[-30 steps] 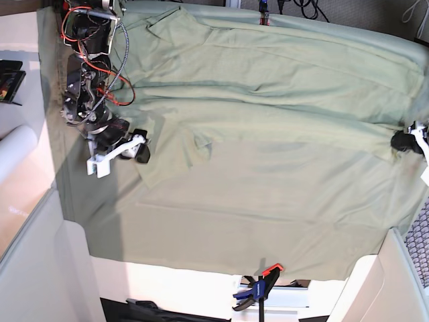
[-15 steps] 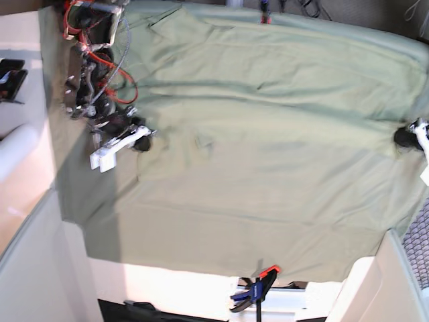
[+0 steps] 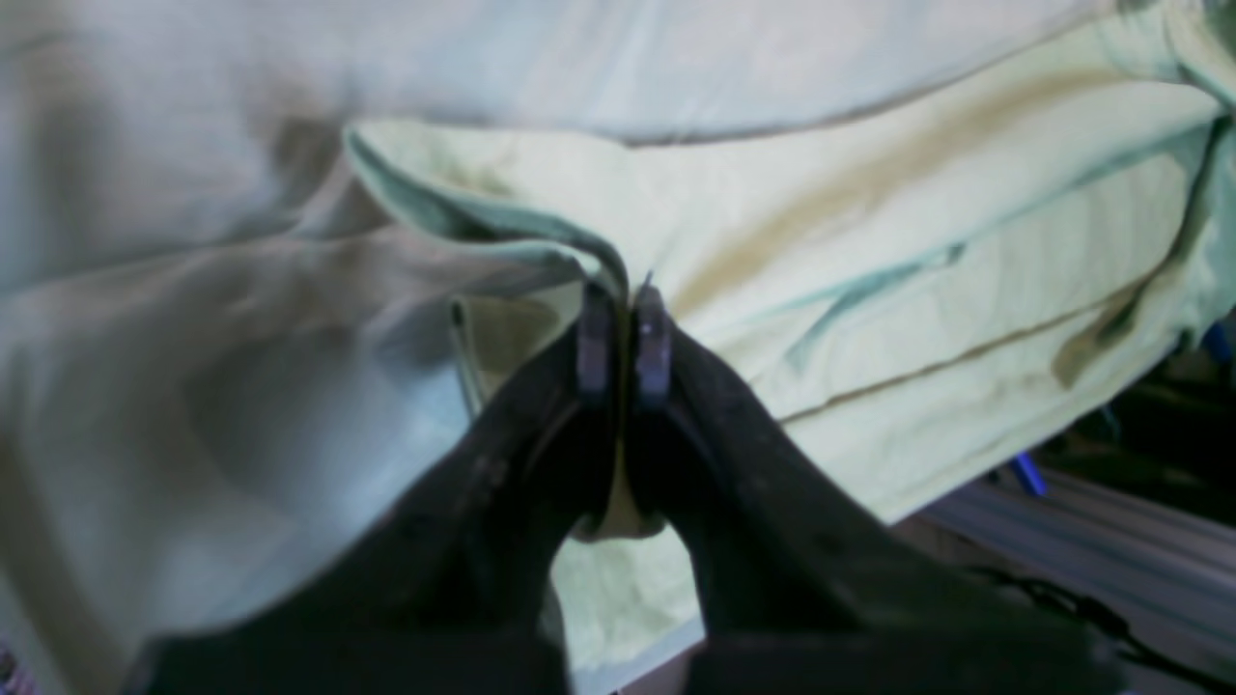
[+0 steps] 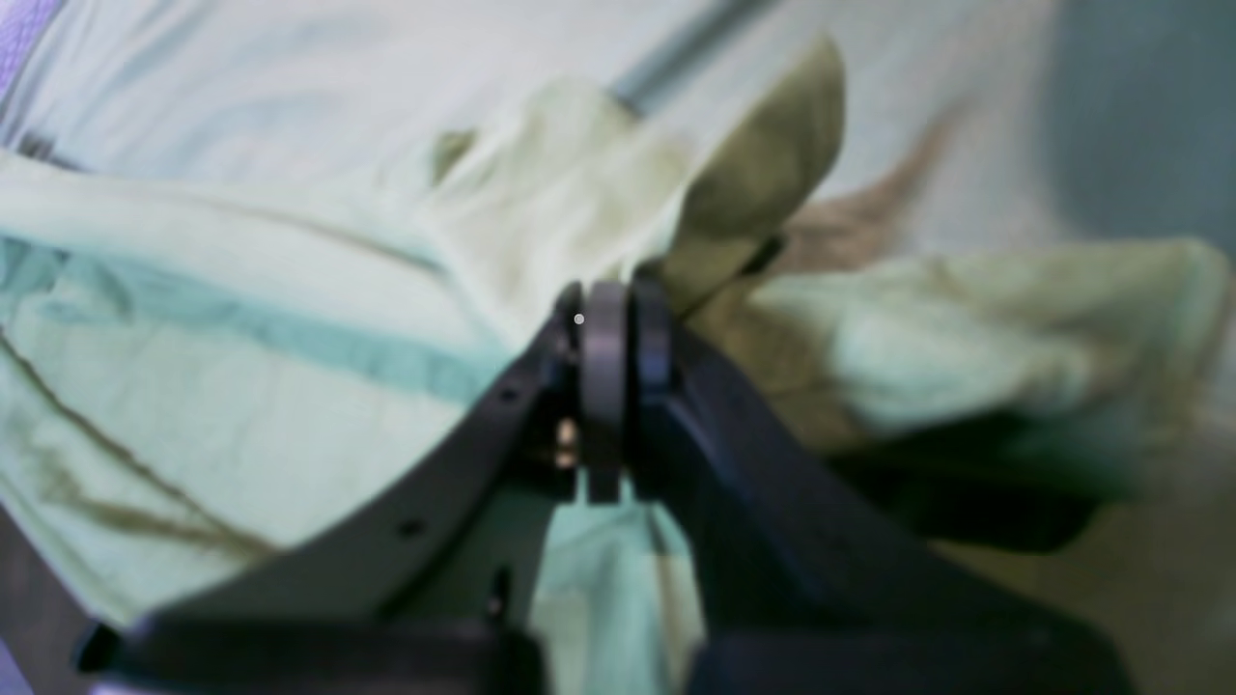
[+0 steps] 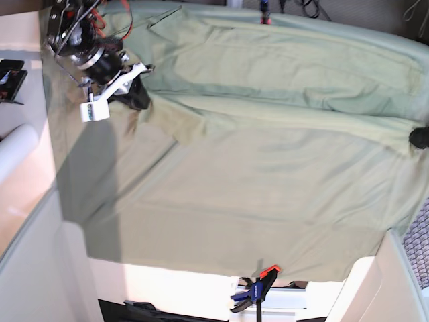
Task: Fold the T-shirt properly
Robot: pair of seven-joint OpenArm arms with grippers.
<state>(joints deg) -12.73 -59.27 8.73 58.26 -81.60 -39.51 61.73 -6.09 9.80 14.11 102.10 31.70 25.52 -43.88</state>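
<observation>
Both arms have a grip on the T-shirt (image 5: 268,121), which lies spread across the cloth-covered surface (image 5: 221,235) toward its far side, stretched from one edge to the other. The right hand (image 4: 613,323) is pinched fully closed on a bunched corner of the pale fabric, with a flap of it standing up just beyond the fingertips and more draping off to either side; in the base view this hand (image 5: 131,84) sits at the garment's far-left end, lifted a little so the cloth there puckers toward it. The left hand (image 3: 623,333) is likewise clamped tight on a folded edge, the hem curling over its tips, and in the base view it shows only as a dark shape (image 5: 419,137) at the right edge, touching the shirt's right end. The step in hand appears to be carrying one long edge over for a fold. To do it well, the two hands should probably travel together at the same height and pace, keeping the fabric between them taut enough to stay flat but not so tight that it slips from a grip. The grey-green cover beneath should be left undisturbed, and neither wrist view shows clearly whether it has been caught along with the shirt.
</observation>
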